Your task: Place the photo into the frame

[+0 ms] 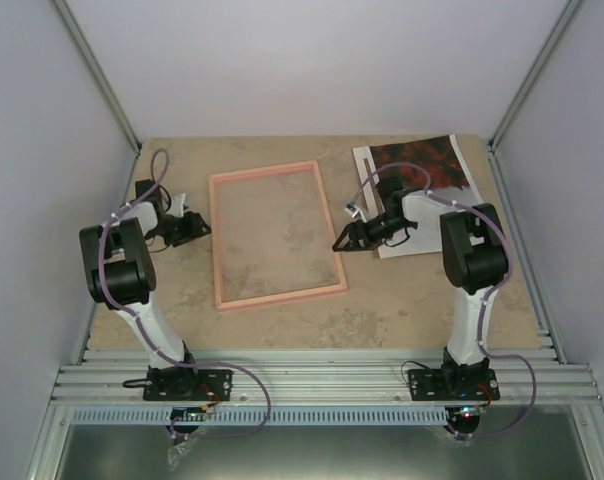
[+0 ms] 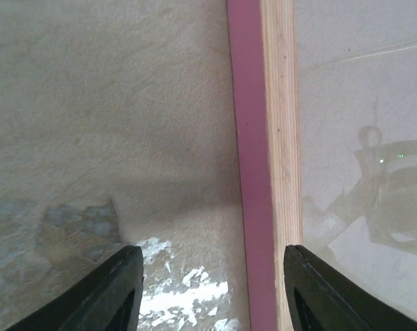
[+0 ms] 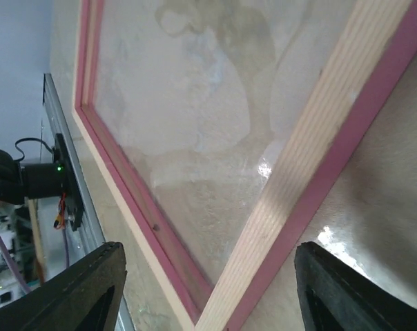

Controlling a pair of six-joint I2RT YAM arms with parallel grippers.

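The pink frame (image 1: pixel 265 171) lies flat mid-table, and the tabletop shows through its pane. The photo (image 1: pixel 432 165), dark red-orange with a white border, lies face up at the back right, partly under the right arm. My left gripper (image 1: pixel 197 228) is open at the frame's left side. In the left wrist view its jaws (image 2: pixel 212 289) stand either side of the frame's rail (image 2: pixel 264 138) without clamping it. Over the frame's right side, my right gripper (image 1: pixel 344 243) is also open. A corner of the frame (image 3: pixel 319 179) shows between its fingers (image 3: pixel 84 289).
Grey walls close in the table on three sides, with metal posts (image 1: pixel 100 80) at the back corners. A ribbed aluminium rail (image 1: pixel 322 375) runs along the near edge, where both arm bases are bolted.
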